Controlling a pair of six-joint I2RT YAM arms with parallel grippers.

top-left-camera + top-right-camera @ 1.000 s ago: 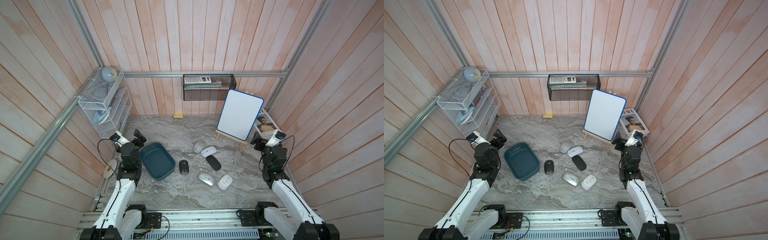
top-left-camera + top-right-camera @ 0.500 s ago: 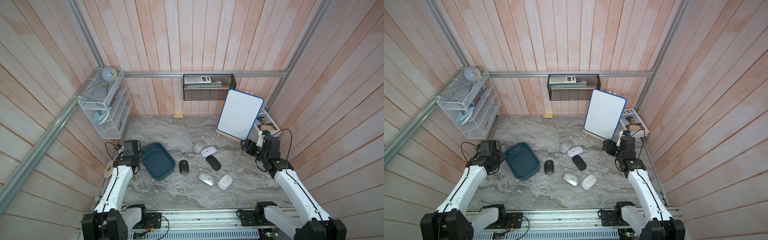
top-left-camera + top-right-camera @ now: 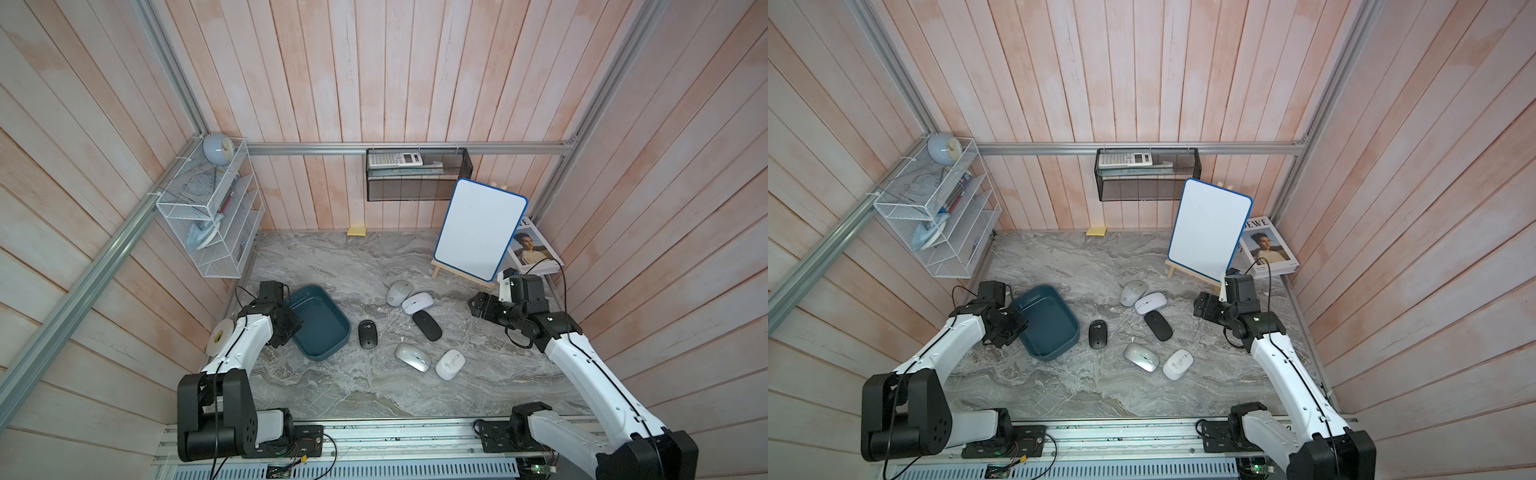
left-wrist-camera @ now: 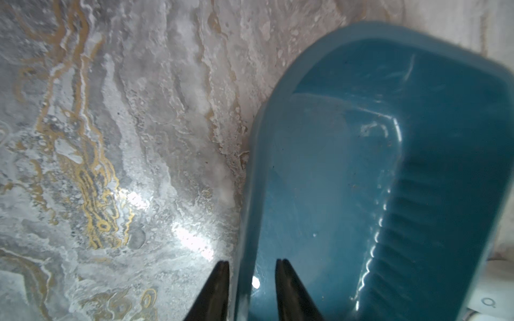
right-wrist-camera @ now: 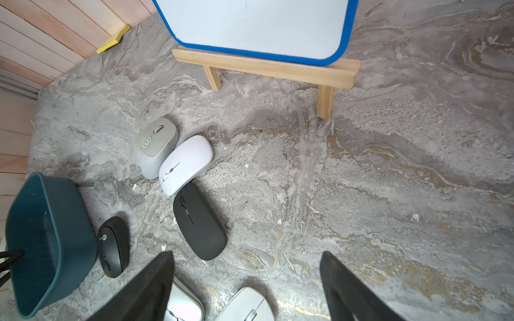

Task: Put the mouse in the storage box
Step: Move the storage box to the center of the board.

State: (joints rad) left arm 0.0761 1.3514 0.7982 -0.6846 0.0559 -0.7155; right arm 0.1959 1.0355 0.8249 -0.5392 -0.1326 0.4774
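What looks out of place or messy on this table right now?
Nothing is broken or spilled. The storage box sits slanted to the table's edges, the left pincer straddling its wall. Six mice lie scattered beside it, three bunched in a crooked row.

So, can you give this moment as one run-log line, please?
left pincer: astride box wall | right pincer: open, empty | box: empty | six mice: on table
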